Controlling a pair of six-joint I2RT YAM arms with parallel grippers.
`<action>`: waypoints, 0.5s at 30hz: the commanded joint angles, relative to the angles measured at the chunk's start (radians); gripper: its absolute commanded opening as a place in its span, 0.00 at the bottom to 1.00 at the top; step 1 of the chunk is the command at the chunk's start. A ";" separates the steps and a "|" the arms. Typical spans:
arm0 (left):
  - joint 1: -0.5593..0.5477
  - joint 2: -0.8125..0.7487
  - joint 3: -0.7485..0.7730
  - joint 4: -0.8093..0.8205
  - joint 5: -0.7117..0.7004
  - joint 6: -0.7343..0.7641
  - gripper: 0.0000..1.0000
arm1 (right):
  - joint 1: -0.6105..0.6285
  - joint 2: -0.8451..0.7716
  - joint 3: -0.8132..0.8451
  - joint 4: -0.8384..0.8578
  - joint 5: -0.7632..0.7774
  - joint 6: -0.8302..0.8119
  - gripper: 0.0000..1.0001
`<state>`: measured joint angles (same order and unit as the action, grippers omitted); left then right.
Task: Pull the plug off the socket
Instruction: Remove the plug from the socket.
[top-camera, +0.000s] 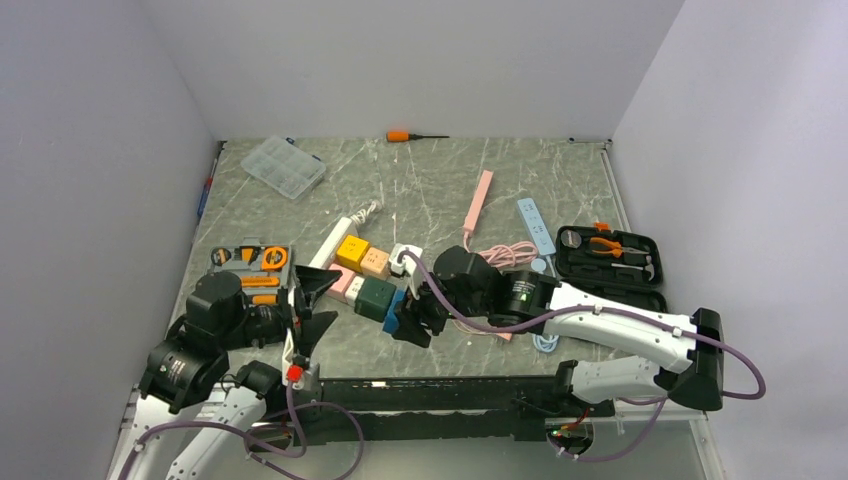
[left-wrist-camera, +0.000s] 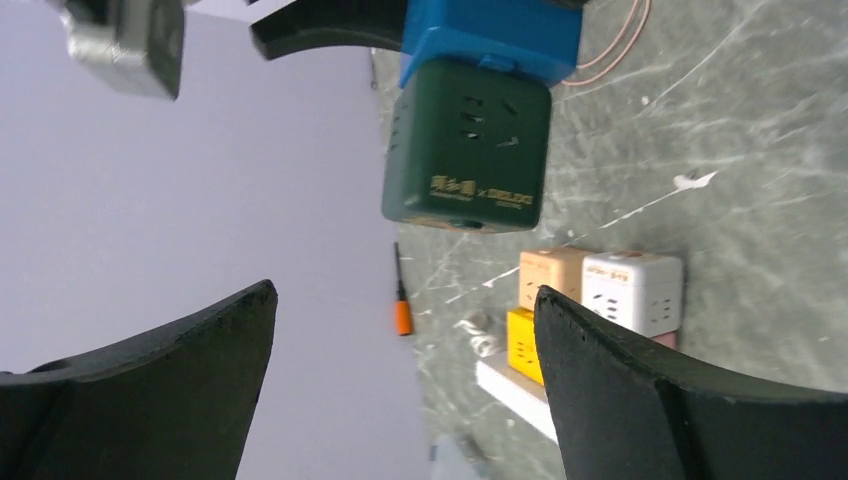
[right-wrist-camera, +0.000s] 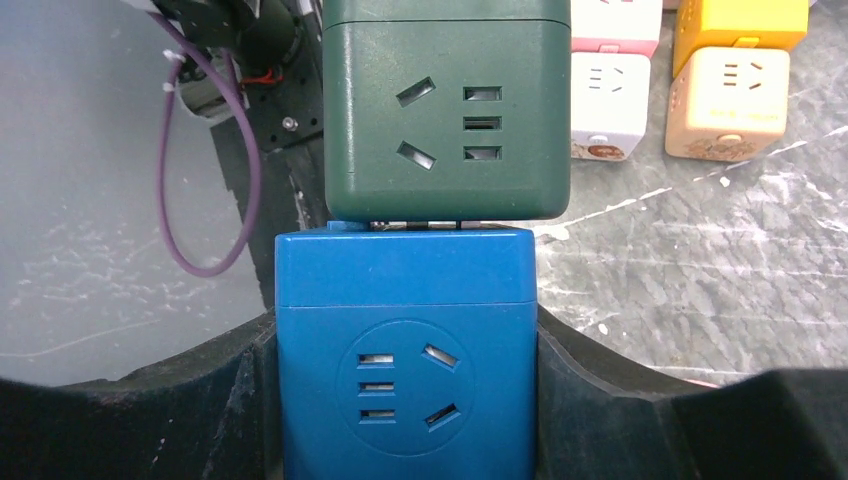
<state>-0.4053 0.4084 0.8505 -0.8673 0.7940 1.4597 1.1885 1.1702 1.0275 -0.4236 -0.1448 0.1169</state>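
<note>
Marble bench (top-camera: 450, 190): right gripper (right-wrist-camera: 406, 400), jaws clenched on blue plug (right-wrist-camera: 405, 300), should pull straight off green socket (right-wrist-camera: 447, 110) while left gripper (left-wrist-camera: 405, 300), jaws released beside it, braces it.

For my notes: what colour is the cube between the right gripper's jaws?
A blue plastic cube adapter, best seen in the right wrist view.

The left gripper (top-camera: 320, 305) stands wide open near the left edge of the table (top-camera: 450, 180), holding nothing. The right gripper (top-camera: 412, 320), its arm stretched leftward, clamps a blue plastic cube (right-wrist-camera: 405, 370).
</note>
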 joint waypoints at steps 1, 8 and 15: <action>-0.004 -0.028 -0.052 0.075 0.068 0.292 0.99 | -0.031 0.032 0.129 -0.017 -0.072 0.038 0.00; -0.010 -0.010 -0.076 0.056 0.075 0.495 0.99 | -0.077 0.121 0.259 -0.046 -0.162 0.033 0.00; -0.039 0.038 -0.076 0.149 0.046 0.462 1.00 | -0.090 0.159 0.320 -0.018 -0.169 0.020 0.00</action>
<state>-0.4240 0.4149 0.7761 -0.8227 0.8253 1.9106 1.1023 1.3296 1.2686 -0.5060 -0.2749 0.1390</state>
